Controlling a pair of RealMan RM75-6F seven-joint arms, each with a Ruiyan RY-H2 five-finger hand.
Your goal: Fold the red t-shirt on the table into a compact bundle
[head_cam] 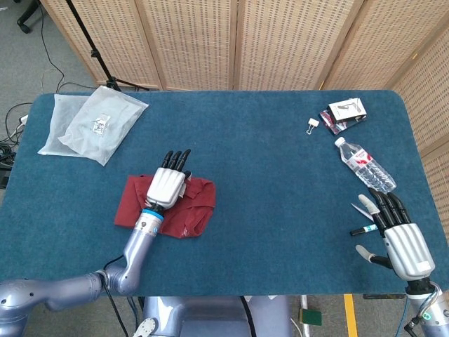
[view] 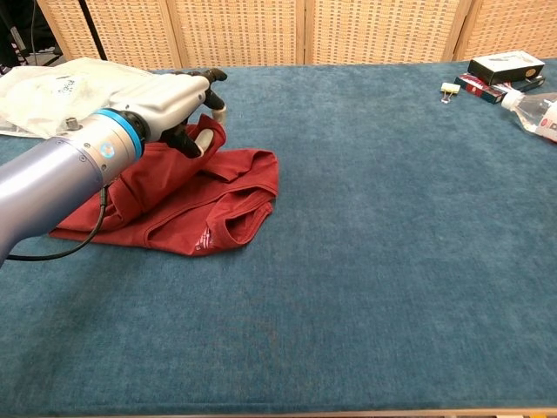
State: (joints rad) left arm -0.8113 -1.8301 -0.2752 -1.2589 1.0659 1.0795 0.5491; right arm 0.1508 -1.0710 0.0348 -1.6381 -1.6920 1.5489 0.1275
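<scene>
Fingers (view: 205, 131) of the left hand (head_cam: 168, 185) pinch a shirt (view: 235, 187) flap, laying it across; right hand (head_cam: 400, 235) idles, spread and empty.

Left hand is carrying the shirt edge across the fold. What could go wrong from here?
The left hand holds only a small pinch of the shirt; the cloth may slip out before the fold lands. The layers beneath already look rumpled, so the bundle may come out lumpy. The right hand is far from the shirt, so nothing pins it against dragging.
</scene>
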